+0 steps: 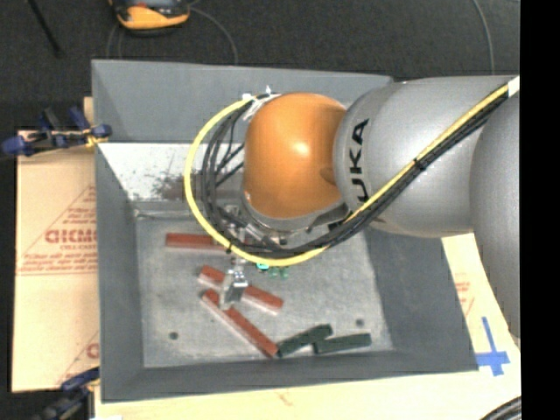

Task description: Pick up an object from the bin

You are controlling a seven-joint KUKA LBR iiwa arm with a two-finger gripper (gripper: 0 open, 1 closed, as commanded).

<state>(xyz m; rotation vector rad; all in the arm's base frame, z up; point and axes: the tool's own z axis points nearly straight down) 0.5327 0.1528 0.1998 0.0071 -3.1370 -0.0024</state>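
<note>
- Bin (118,278): grey metal, sloped walls and a flat speckled floor; holds a few loose bars, most in the lower half of the floor.
- Arm: enters from the right, with an orange cover (293,156) at the wrist and a loop of yellow cable (194,169) and dark cables round it.
- Gripper (234,291): low in the bin, left of centre, directly over a short red-brown bar (264,298) that lies slanted on the floor. Apart or together: cannot tell. Contact with the bar: cannot tell.
- Long red-brown bar (245,329): just below the gripper, running diagonally down to the right.
- Third red-brown bar (192,241): nearly level, up and to the left, apart from the others.
- Two dark green bars (304,342) (344,343): end to end near the front wall, at the long bar's lower end.
</note>
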